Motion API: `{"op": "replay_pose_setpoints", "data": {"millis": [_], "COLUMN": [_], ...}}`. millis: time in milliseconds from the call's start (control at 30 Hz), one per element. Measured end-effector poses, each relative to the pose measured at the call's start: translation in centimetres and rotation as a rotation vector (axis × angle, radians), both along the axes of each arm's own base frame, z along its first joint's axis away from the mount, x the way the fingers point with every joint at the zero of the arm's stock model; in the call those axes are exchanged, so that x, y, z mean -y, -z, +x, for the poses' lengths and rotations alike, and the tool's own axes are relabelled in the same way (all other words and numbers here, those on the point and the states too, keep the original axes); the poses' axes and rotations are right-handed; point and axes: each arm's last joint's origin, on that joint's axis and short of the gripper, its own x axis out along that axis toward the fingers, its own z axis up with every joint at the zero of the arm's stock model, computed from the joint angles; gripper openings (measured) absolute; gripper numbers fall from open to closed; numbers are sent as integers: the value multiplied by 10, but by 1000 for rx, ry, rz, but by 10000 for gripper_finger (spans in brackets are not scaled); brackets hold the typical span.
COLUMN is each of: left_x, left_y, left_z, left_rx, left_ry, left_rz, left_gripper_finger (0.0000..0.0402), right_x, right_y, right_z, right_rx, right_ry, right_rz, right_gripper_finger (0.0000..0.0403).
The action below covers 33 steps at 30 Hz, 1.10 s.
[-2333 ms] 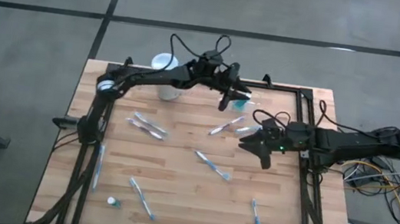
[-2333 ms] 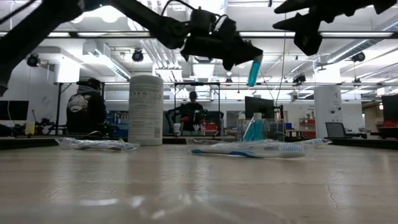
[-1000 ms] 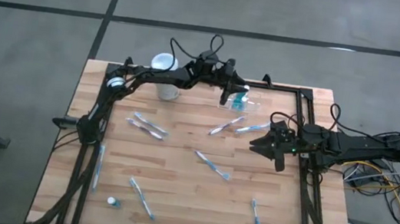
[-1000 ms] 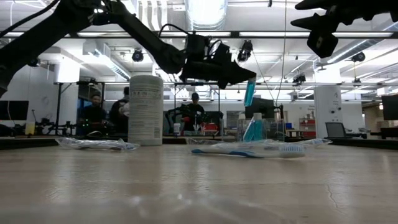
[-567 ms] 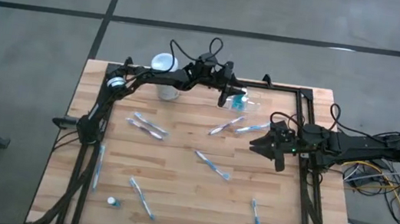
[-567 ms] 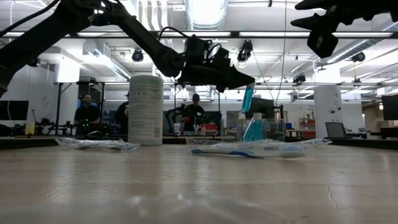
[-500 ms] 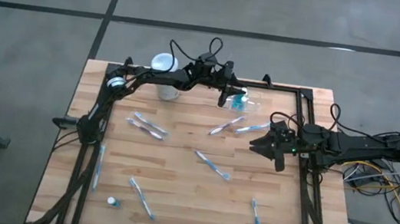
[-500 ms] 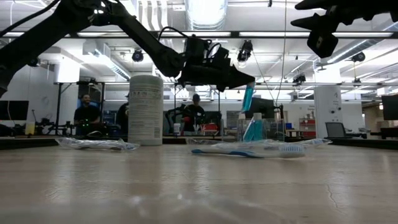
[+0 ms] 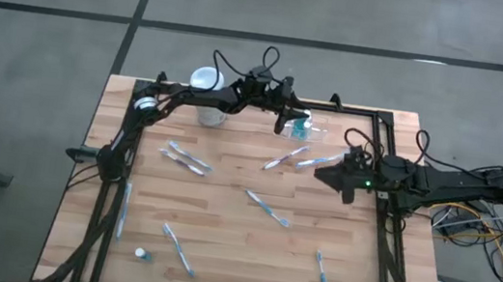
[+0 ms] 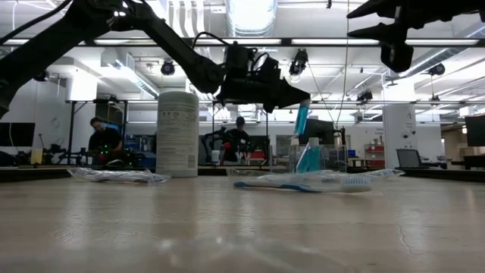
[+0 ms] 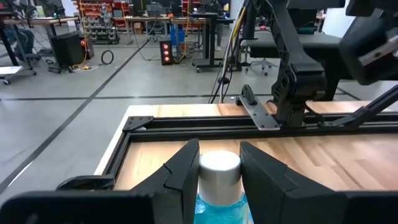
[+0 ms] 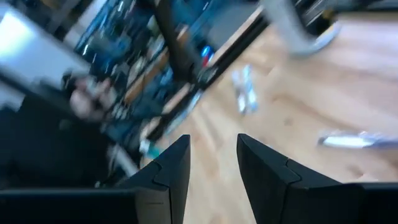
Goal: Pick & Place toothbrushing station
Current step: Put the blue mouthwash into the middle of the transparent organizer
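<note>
Toothbrushing station, small clear plastic holder (image 10: 309,158), stands at the far edge of the wooden table (image 9: 221,225), right of centre, with a blue item already upright in it; against the wood from above it is hard to make out. My left gripper (image 10: 297,98) hangs directly above it, fingers clamped on a slim blue tube with a white cap (image 10: 302,118); in the left wrist view the cap (image 11: 219,163) sits pinched between both dark fingers (image 11: 183,174), so the jaws are partly closed, gripping it near the top. The tube hangs roughly upright, slightly tilted, its lower end clear of the holder; I judge that this hold keeps the bottom free to drop into the opening. My right gripper (image 9: 336,178) waits raised over the right side of the table, fingers apart with nothing between them, kept out of the left arm's way. Tall white cylindrical container (image 9: 211,95) stands at the far left, well apart from the holder. Thin blue-and-white toothbrushes in clear wrappers (image 9: 267,206) lie scattered across the boards, two of them (image 9: 285,157) near the holder. Judgement: placing step for the tube is in hand. Risk: tilt may catch the rim or tip the light holder.
</note>
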Motion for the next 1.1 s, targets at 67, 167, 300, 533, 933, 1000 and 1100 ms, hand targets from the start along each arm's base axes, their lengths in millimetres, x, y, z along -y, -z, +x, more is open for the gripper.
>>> {"op": "replay_pose_setpoints", "data": {"millis": [67, 167, 300, 533, 933, 1000, 1100], "left_x": [0, 1, 4, 8, 9, 9, 9], "left_y": [-2, -8, -24, -34, -37, -36, -36], "left_z": [0, -2, -7, -13, -15, -15, -15], "left_rx": [5, 9, 35, -18, -36, -37, -36], "left_ry": [0, 0, 0, -2, -1, -1, -1], "left_rz": [-1, 1, 8, -37, -45, -45, -43], "left_gripper_finger": [108, 108, 108, 108, 108, 108, 108], "right_x": [2, 4, 4, 7, 22, 24, 29], "right_y": [-5, -9, -12, -12, -3, 3, 13], "right_z": [0, -1, -1, -1, -5, -7, -12], "right_rx": [19, 33, 42, 53, -14, -46, -120], "right_ry": [78, 151, 157, 210, 549, 617, 701], "right_rz": [3, -7, -6, 77, 25, 50, 92], "right_gripper_finger": [128, 127, 127, 128, 128, 128, 128]}}
